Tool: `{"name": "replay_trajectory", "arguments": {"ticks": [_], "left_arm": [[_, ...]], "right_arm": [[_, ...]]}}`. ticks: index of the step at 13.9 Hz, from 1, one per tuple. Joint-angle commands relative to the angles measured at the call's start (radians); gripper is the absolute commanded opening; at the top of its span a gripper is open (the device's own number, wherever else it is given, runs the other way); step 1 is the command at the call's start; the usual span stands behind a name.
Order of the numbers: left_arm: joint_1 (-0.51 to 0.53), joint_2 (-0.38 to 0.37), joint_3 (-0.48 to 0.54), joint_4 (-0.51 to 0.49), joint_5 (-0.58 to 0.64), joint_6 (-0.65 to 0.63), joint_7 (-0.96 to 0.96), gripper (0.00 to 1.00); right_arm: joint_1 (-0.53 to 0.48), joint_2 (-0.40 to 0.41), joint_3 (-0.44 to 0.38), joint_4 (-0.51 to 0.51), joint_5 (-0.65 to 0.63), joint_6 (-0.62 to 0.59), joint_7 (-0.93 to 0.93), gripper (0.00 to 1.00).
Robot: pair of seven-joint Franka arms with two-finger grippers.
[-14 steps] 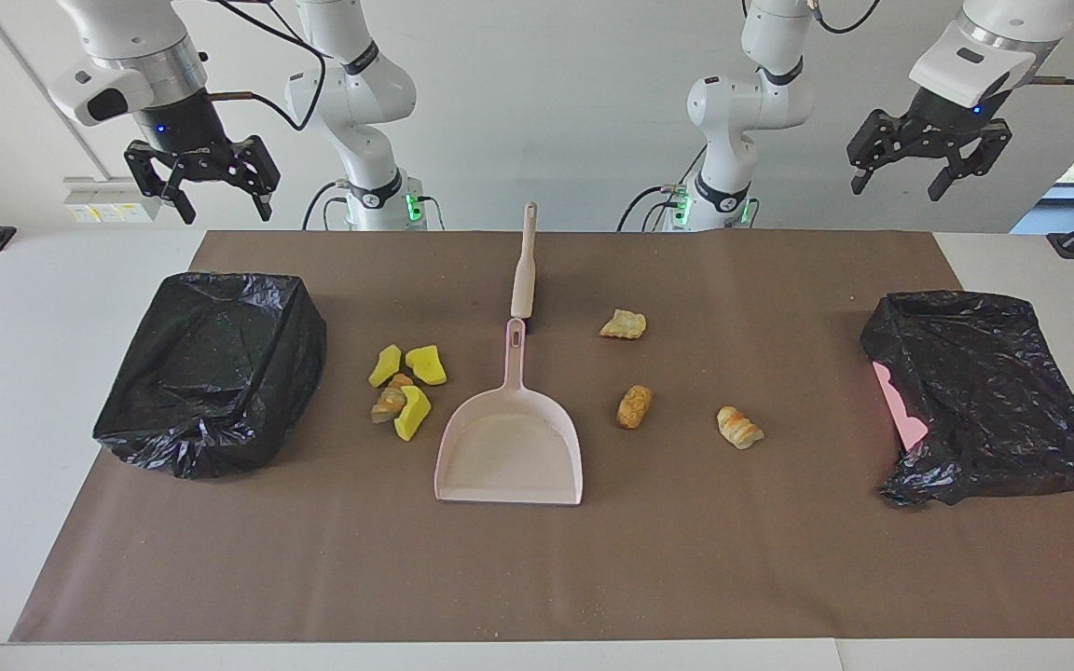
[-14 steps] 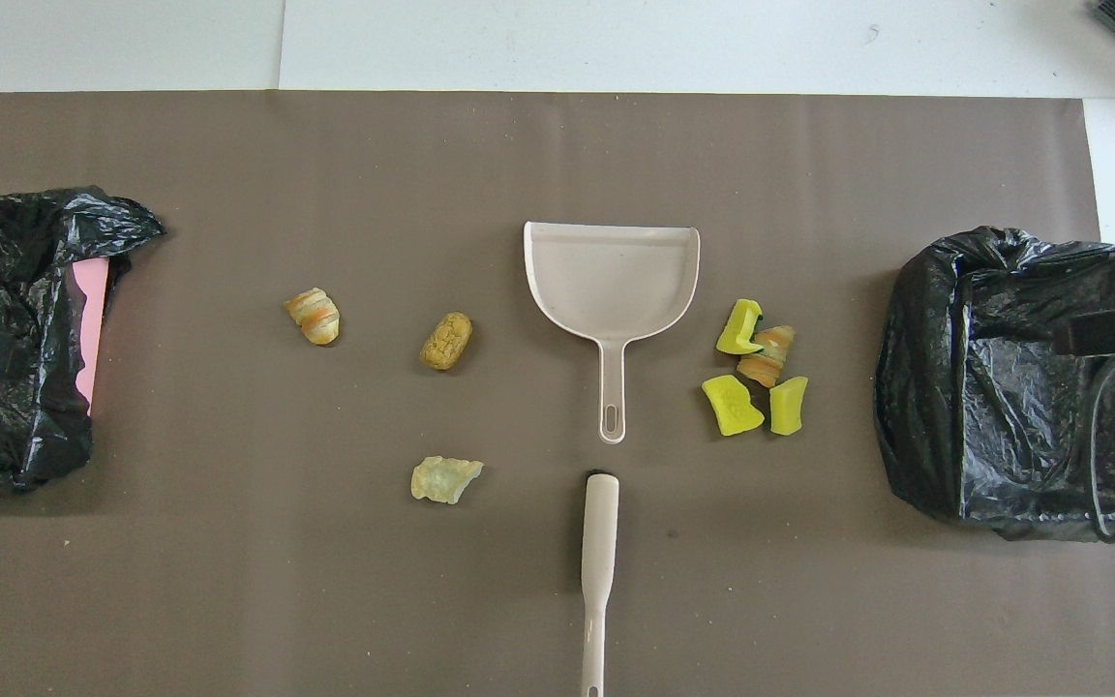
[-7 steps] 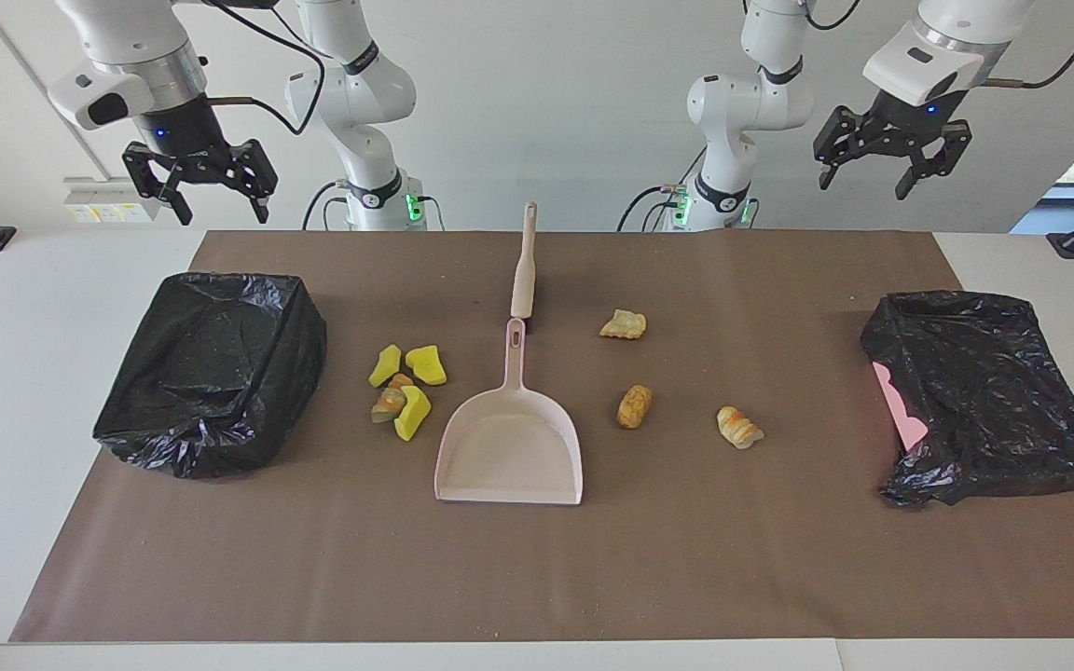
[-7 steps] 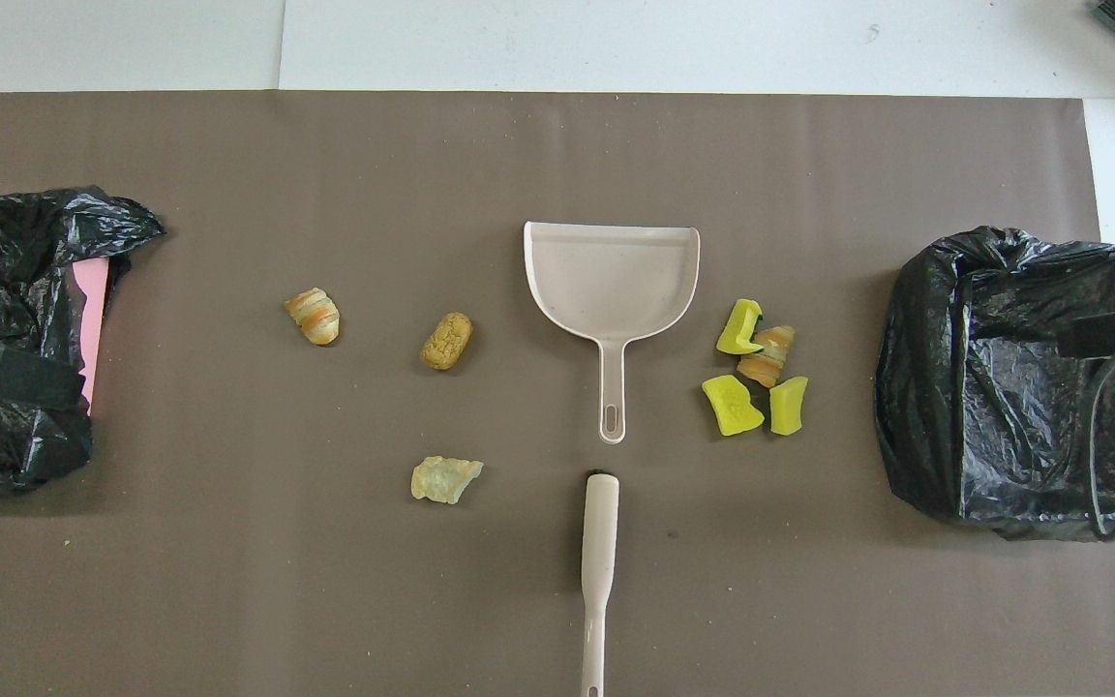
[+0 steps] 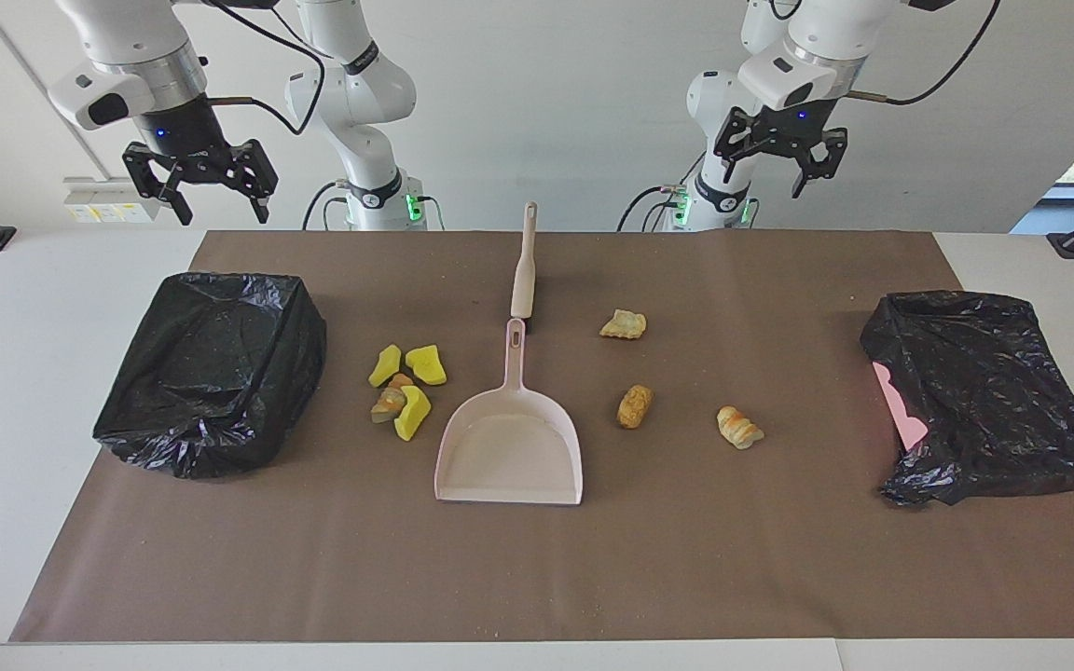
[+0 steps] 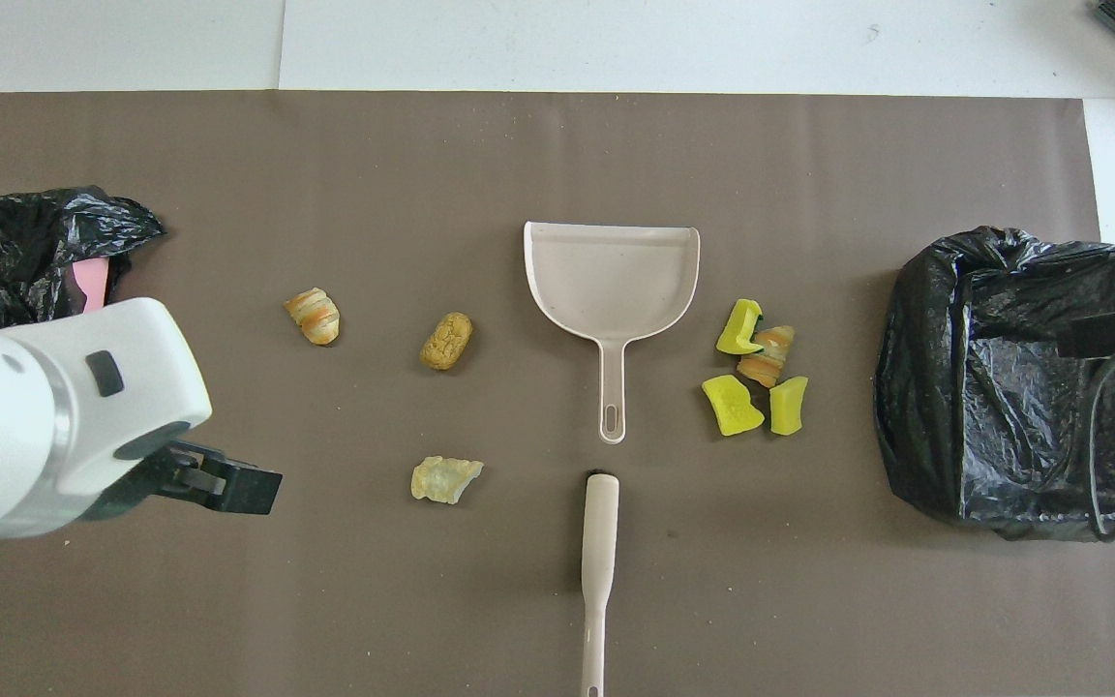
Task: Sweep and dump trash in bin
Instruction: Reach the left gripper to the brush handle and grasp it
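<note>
My two black-bagged bins, one [image 5: 211, 368] under my right tool [image 5: 199, 177] and one [image 5: 984, 391] at the left arm's end, show no trash inside. The pink dustpan [image 5: 511, 447] is empty. My left tool [image 5: 777, 149] has swung inward from over its bin; both tools hang wide open, holding nothing. Yellow sponge chunks [image 5: 406, 387] and bread lumps [image 5: 635, 406] lie beside the dustpan. The brush [image 5: 525, 266] points straight toward my arms.

Pale pink dustpan [image 5: 511, 447] lying on brown mat [image 5: 537, 578]; bright yellow sponge chunks [image 5: 406, 387] and golden-brown lumps [image 5: 635, 406] showing; glossy black bin bags [image 5: 211, 373]; white arms.
</note>
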Motion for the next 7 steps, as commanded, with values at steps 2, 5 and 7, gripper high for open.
{"name": "replay_trajectory", "arguments": {"ticks": [2, 5, 7], "left_arm": [[-0.16, -0.054, 0.016, -0.18, -0.012, 0.143, -0.171, 1.0], [-0.286, -0.056, 0.016, -0.292, -0.012, 0.272, -0.304, 1.0], [-0.347, -0.054, 0.014, -0.334, -0.018, 0.321, -0.347, 1.0]], "right_arm": [[-0.003, -0.008, 0.002, -0.01, 0.002, 0.001, -0.015, 1.0], [-0.003, -0.008, 0.003, -0.01, 0.002, 0.001, -0.015, 1.0], [-0.003, -0.008, 0.003, -0.01, 0.002, 0.001, -0.015, 1.0]]}}
